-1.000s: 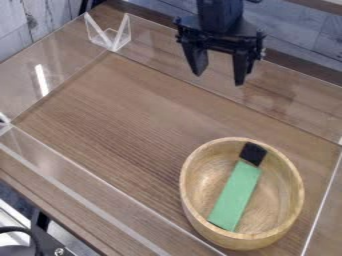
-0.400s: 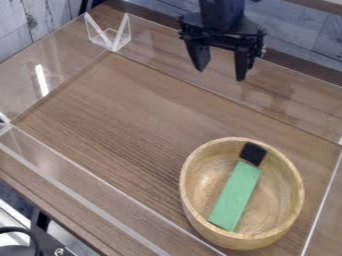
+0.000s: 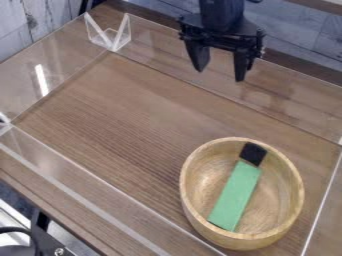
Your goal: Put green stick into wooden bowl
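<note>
Flat matte stick [image 3: 239, 195] lies inside the round, thick-rimmed grained bowl [image 3: 201, 169] near the table's [image 3: 120, 110] front-right edge, touching a black cube [image 3: 251, 153]. Tool [image 3: 222, 63] hangs spread, empty, well apart over bare woodgrain.

Green stick [image 3: 241, 194] inside wooden bowl [image 3: 201, 178], beside black cube [image 3: 253, 153]; gripper [image 3: 221, 62] well apart, jaws wide.

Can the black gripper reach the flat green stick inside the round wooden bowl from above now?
Probably yes. The black gripper hangs open, empty, far behind the round wooden bowl; the flat green stick lies uncovered inside, only a small black cube at its far end.
</note>
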`<state>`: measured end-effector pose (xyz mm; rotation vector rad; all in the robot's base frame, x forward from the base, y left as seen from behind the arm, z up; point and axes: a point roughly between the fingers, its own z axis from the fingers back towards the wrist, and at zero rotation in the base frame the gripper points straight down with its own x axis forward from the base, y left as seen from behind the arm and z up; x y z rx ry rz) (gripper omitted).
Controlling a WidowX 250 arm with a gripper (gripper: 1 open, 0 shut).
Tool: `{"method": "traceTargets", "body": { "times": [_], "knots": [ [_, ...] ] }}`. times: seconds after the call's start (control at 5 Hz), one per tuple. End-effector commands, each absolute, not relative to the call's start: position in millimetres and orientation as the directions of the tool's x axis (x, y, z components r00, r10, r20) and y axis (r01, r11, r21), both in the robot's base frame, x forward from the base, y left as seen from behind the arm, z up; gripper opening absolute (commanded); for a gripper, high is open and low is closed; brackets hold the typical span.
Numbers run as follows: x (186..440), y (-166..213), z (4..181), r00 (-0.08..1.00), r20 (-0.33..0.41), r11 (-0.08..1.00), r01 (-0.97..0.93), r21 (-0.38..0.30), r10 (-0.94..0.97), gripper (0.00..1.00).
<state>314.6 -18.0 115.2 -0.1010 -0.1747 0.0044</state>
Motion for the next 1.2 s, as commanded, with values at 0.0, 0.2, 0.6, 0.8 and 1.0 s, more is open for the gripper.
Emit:
{"method": "traceTargets", "body": {
  "times": [0.0,0.2,0.6,0.8,1.0],
  "knots": [
    [324,-17,129.3,0.974,0.228,0.996,0.024,-0.091,-0.003,1.0],
    [327,-16,127.8,0.973,0.233,0.996,0.022,-0.088,-0.001,1.0],
    [325,-14,113.5,0.981,0.196,0.996,0.029,-0.084,-0.012,1.0],
    [330,-10,112.6,0.979,0.203,0.996,0.024,-0.082,-0.007,1.0],
    [334,-7,114.0,0.977,0.213,0.996,0.018,-0.084,0.0,1.0]
  ]
}}
